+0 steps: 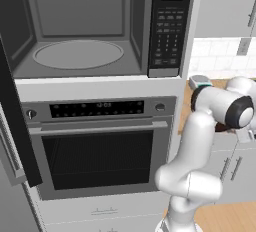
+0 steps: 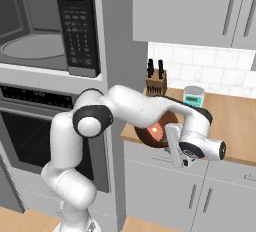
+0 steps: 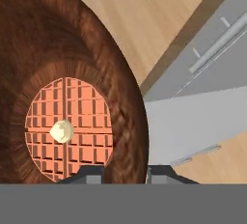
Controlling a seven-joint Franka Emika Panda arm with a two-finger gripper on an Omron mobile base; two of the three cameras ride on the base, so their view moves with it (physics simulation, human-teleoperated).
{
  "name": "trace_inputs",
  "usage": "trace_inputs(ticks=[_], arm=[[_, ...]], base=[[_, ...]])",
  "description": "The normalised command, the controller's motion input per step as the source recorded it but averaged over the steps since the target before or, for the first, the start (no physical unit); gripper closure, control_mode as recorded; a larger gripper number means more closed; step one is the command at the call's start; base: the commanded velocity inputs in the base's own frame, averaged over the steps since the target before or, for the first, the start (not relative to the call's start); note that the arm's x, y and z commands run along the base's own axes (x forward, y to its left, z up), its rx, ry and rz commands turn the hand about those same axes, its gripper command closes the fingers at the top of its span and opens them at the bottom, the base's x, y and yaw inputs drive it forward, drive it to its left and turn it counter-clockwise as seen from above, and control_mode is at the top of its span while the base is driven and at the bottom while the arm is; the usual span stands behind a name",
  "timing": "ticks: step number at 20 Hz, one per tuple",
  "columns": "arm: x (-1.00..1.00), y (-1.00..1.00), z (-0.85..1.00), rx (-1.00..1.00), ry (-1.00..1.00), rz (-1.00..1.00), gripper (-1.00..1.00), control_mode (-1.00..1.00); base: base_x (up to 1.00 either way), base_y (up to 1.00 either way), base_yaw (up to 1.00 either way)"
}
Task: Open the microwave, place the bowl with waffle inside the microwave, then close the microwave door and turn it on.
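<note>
The bowl with waffle (image 3: 67,59) is round, deep and reddish-brown, and an orange waffle (image 3: 67,130) with a pale butter pat lies in its bottom. My gripper (image 3: 125,174) is shut on the bowl's near rim, one fingertip inside and one outside. From the right base view the bowl (image 2: 152,132) is at the front edge of the wooden counter, tipped toward the camera, with the gripper (image 2: 168,137) at its right side. The microwave (image 1: 80,31) stands open, its grey cavity and glass turntable bare. Its door (image 1: 15,126) is swung out to the left.
The oven (image 1: 100,146) sits under the microwave, its door closed. On the counter (image 2: 235,121) stand a knife block (image 2: 156,83) and a white-and-teal scale (image 2: 193,96). The dark keypad strip (image 2: 77,26) is on the microwave's right. Grey cabinets hang above and stand below the counter.
</note>
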Motion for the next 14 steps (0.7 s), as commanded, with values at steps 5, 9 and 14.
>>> trace_inputs(ticks=[5, 9, 14], arm=[[-1.0, 0.53, 0.0, -0.11, -0.07, 0.01, 1.0, -1.0], [-1.0, 0.59, 0.15, -0.24, 0.0, 0.05, 1.0, -1.0], [-0.48, 0.6, 0.56, -0.16, -0.01, -0.16, 1.0, -1.0]], base=[[0.0, 0.0, 0.0], [0.0, 0.0, 0.0], [0.0, 0.0, 0.0]])
